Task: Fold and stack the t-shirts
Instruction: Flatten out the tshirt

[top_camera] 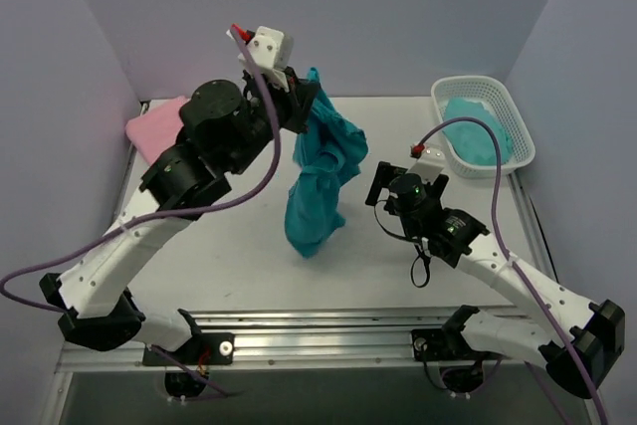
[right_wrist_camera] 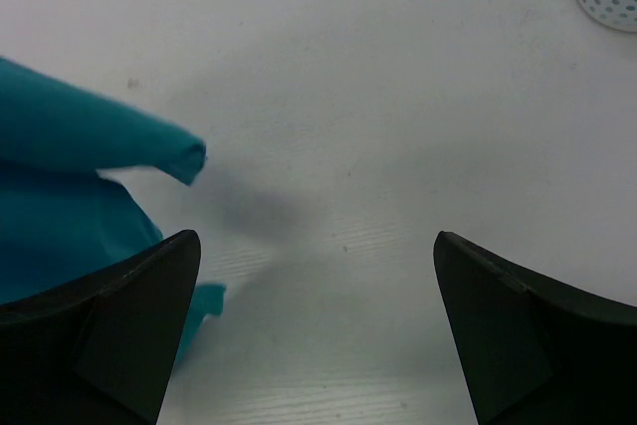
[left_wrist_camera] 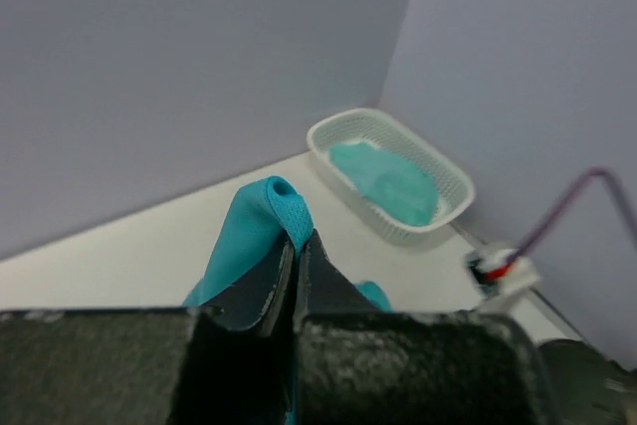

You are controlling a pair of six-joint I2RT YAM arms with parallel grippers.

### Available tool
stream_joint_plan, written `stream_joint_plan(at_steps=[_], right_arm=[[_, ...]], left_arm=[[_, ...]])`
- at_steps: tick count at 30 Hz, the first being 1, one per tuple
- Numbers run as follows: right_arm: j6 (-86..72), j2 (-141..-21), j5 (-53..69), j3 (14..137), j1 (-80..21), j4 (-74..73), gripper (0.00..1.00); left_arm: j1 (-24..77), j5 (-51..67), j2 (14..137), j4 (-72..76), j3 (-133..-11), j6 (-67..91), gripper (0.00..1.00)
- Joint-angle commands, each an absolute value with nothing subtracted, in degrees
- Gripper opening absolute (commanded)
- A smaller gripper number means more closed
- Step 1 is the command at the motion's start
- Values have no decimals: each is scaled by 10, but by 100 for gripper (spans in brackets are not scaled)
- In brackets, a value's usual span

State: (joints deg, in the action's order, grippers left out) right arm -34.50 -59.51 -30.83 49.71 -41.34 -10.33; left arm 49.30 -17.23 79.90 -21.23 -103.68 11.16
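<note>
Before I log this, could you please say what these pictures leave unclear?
Top view: the left arm covers part of the pink t-shirt, so its fold is unclear.
Top and left wrist views: the cloth in the basket is bunched; garment unknown.
Right wrist view: the left edge cuts off the teal t-shirt; top view cannot show whether its lower end touches the table.

White perforated plastic basket (top_camera: 476,85) at far right corner of the white surface (top_camera: 239,256). Lilac walls (top_camera: 398,7) behind and beside the basket. Metal rail (top_camera: 328,330) along near edge, well apart from the basket.
</note>
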Motion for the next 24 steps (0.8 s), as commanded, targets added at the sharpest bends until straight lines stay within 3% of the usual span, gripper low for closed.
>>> stream_joint_plan(at_steps=[1, 3, 5, 9, 12, 24], right_arm=[[-348, -587, -343, 518, -417, -123, 100], [-345, -586, -353, 520, -417, -130, 100], [-344, -582, -366, 519, -417, -128, 100], [-343, -580, -367, 513, -417, -112, 100], [-343, -590, -351, 518, -417, -110, 100], [-343, -543, -367, 503, -420, -126, 100]], left_arm=[[583, -222, 790, -218, -1274, 1, 2], [584, -193, 823, -291, -1465, -27, 2], [584, -207, 833, -308, -1511, -37, 2], [555, -377, 773, -96, -1195, -133, 2], [452, -296, 830, -199, -1131, -2, 2], [410, -215, 828, -213, -1035, 54, 6]])
